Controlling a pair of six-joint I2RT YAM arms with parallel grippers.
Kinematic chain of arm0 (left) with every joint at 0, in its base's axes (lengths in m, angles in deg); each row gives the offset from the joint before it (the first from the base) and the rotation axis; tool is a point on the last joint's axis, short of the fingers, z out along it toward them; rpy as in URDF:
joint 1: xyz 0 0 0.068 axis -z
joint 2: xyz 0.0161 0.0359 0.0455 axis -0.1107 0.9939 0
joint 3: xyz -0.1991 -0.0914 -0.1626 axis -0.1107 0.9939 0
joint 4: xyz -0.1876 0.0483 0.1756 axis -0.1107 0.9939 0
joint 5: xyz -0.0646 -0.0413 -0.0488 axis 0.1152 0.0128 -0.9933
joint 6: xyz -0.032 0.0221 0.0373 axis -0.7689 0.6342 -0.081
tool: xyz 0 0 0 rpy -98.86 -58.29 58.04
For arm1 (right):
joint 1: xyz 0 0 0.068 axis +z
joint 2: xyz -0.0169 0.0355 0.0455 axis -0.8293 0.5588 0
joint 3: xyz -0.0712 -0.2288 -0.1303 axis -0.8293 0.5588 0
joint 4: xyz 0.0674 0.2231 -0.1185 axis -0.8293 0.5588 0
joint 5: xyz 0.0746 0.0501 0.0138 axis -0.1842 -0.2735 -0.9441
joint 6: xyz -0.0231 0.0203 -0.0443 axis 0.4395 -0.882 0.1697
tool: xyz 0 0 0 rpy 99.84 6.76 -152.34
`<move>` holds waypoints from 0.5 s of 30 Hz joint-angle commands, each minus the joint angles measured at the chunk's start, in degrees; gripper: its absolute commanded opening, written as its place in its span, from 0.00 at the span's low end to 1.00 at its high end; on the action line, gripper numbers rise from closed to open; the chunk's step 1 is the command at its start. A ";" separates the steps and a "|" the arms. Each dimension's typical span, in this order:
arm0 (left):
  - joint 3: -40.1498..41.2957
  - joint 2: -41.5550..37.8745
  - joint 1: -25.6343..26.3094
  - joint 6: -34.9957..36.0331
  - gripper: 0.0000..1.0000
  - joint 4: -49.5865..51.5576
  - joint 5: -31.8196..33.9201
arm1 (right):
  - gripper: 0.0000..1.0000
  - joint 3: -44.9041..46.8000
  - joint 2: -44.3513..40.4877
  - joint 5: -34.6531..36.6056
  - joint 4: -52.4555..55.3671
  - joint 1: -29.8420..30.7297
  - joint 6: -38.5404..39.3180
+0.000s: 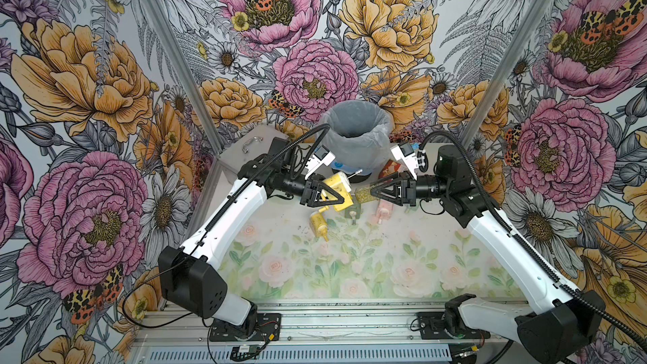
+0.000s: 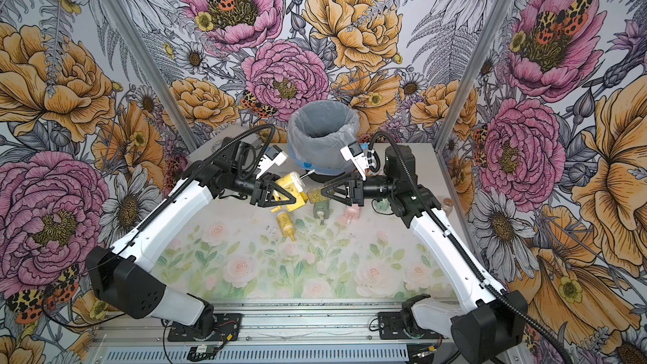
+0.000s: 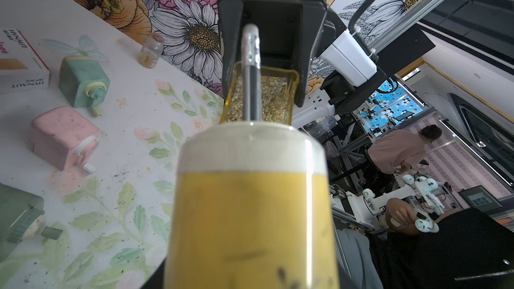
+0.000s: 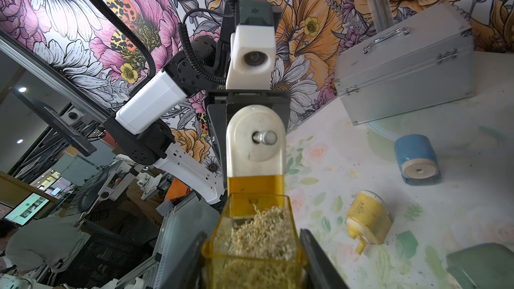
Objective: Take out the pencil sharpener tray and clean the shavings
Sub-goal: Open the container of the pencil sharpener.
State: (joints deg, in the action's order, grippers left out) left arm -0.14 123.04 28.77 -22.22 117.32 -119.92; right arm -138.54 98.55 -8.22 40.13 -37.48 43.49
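Closest to the right wrist lens sits the tray (image 4: 256, 248), a clear yellow trough heaped with pale curled shavings (image 4: 258, 229). The right pincer (image 4: 254, 271) pinches it across its two long walls, one black finger on each side. Its inner end meets the slot of the yellow sharpener (image 4: 254, 187); whether it has come quite free I cannot tell. Opposite, the left pincer (image 1: 340, 195) is clamped on that sharpener's body, and a metal shaft (image 3: 250, 59) juts from its white face above the tray. Both things hang in the air over the worktop (image 1: 385, 267), just in front of the lined bin (image 1: 357, 124).

I judge the tray light, stiff, thin-walled and smooth, so a firm hold on the side walls near the outer end suits it. Being open-topped, it needs to stay level, for the shavings are loose and would spill at a tilt. Stray flecks (image 3: 121, 175) dot the worktop.

Both arms reach forward and bend inward, wrists turned so the pincers face each other nearly level. Beneath them lie a spare yellow sharpener (image 1: 317, 224), a green sharpener (image 1: 352, 213) and a pink sharpener (image 1: 383, 209).
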 commanded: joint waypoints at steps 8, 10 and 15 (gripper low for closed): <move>0.24 -4.92 -2.98 1.10 0.02 0.32 0.43 | 0.30 -1.11 -2.05 3.15 1.95 -1.33 2.59; 0.44 -5.74 -3.30 0.81 0.02 0.41 2.02 | 0.30 -1.10 -2.26 3.65 1.96 -1.49 2.54; 1.10 -8.14 -3.89 0.29 0.00 0.41 8.19 | 0.30 -1.55 -2.20 6.02 1.97 -1.51 2.42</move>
State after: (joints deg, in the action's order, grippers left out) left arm 0.40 117.42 25.56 -22.26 117.97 -115.46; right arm -138.54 97.43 -4.35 42.10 -38.49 45.13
